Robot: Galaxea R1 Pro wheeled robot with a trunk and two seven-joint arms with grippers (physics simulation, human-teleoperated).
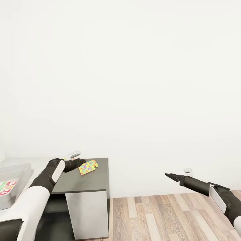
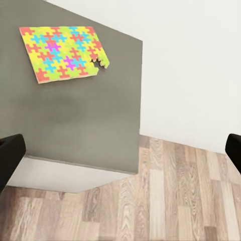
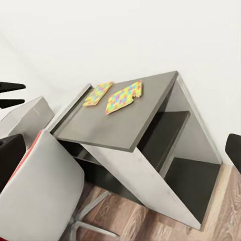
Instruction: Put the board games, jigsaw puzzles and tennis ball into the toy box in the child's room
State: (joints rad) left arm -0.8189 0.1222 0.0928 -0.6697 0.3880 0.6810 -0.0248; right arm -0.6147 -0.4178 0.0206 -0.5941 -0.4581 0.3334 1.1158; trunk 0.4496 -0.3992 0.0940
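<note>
The left gripper (image 1: pixel 81 162) hangs just beside a jigsaw puzzle (image 1: pixel 88 167) at lower left of the head view, its fingers (image 2: pixel 10 155) spread wide, released and empty. The puzzle lies flat on the dark tabletop (image 1: pixel 97 182). A second jigsaw puzzle (image 3: pixel 97 94) lies near it. At far left sits the toy box (image 1: pixel 20 169). At lower right, the right gripper (image 1: pixel 168 175) hangs over the wood floor (image 1: pixel 160 217), fingers spread wide.

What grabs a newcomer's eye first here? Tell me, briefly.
The bright jigsaw puzzle stands out, lying flat on the dark grey cabinet top by the white wall, with the left gripper right beside it. The right wrist view shows a second puzzle next to it. The right gripper hangs over the wood floor.
</note>
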